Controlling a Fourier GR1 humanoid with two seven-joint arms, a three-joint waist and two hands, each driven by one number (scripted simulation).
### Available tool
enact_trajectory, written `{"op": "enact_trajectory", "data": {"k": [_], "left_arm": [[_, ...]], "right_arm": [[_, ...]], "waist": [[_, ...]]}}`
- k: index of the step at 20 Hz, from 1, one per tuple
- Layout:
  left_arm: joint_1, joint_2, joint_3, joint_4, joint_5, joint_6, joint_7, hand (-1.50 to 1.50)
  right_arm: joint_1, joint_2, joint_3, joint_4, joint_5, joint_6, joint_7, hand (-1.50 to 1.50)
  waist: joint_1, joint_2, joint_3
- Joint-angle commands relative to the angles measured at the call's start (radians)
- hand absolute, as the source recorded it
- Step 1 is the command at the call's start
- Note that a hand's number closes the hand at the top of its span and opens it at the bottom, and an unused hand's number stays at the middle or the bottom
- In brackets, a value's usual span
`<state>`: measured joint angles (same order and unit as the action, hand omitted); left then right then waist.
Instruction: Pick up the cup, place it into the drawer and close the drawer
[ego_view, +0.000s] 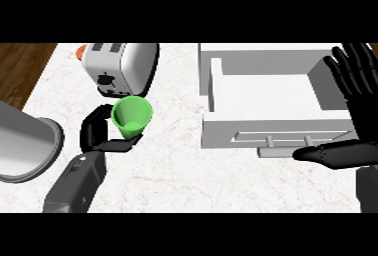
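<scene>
A green cup (132, 117) is held above the marble counter (170, 170), left of centre, tilted with its mouth facing up and toward me. My left hand (96, 135) is curled round it from the left and below. The white drawer (277, 100) stands pulled open at the right, its inside bare, with a handle (288, 136) on its front panel. My right hand (354, 100) is open at the right edge beside the drawer, fingers straight up and thumb pointing left below the drawer front.
A white toaster (118, 65) stands at the back, just behind the cup. A large grey pot (26, 142) sits at the left edge. Dark wooden floor (22, 70) shows beyond the counter's left edge.
</scene>
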<state>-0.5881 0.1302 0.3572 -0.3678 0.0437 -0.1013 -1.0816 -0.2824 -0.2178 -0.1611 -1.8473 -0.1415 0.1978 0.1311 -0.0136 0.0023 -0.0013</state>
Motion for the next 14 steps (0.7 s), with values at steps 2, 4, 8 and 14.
{"op": "enact_trajectory", "data": {"k": [2,4,8,14], "left_arm": [[-0.093,-0.036,-0.054,-0.123,0.0,-0.074,0.054,1.5],[-0.126,-0.056,-0.067,-0.16,0.002,-0.042,0.091,1.5],[-0.216,-0.105,-0.126,-0.277,-0.004,-0.017,0.278,1.5],[-0.333,-0.129,-0.225,-0.427,0.036,0.094,0.53,1.5]], "right_arm": [[0.043,0.016,0.027,-0.035,0.035,-0.009,-0.009,-1.5],[0.022,0.022,0.047,-0.056,0.045,-0.027,0.034,-1.5],[0.014,-0.014,-0.006,0.006,0.022,0.002,-0.001,-1.5],[0.022,-0.003,-0.015,0.021,0.028,-0.006,-0.034,-1.5]], "waist": [[0.017,-0.01,0.002],[0.014,-0.008,0.002],[0.024,-0.011,0.003],[0.018,-0.01,0.002]]}}
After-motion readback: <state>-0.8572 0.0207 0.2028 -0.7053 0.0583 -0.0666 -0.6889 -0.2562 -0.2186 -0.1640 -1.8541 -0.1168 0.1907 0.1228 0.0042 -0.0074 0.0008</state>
